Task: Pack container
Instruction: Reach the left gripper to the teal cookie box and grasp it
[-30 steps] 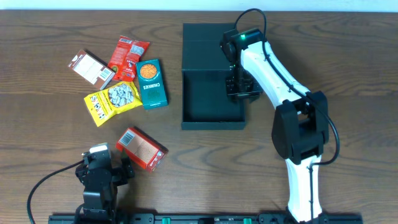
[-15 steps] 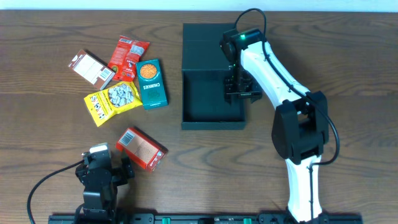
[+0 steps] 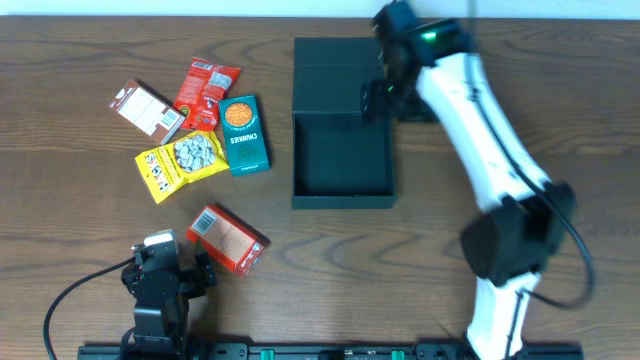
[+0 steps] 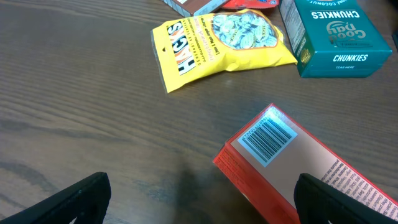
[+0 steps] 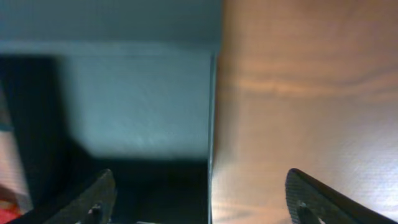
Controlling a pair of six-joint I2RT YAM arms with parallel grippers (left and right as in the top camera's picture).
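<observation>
The container (image 3: 340,160) is a dark teal-black square box, open, with its flap lid (image 3: 325,75) laid flat behind it; its inside shows nothing. My right gripper (image 3: 385,95) is open and empty, raised over the box's back right corner; the right wrist view shows the flap (image 5: 137,99) and the box's right wall below my right gripper (image 5: 202,205). My left gripper (image 4: 199,199) is open and empty near the front edge, beside an orange-red snack box (image 4: 298,168), also seen from overhead (image 3: 227,240).
Left of the container lie a teal Chunkies box (image 3: 244,134), a yellow Hacks bag (image 3: 182,162), a red packet (image 3: 206,92) and a brown packet (image 3: 146,108). The teal box (image 4: 336,37) and yellow bag (image 4: 217,46) also show in the left wrist view.
My right arm has lifted out of the container and moved back, from the box's right wall to above its back right corner. The left arm and the packets have not moved.
</observation>
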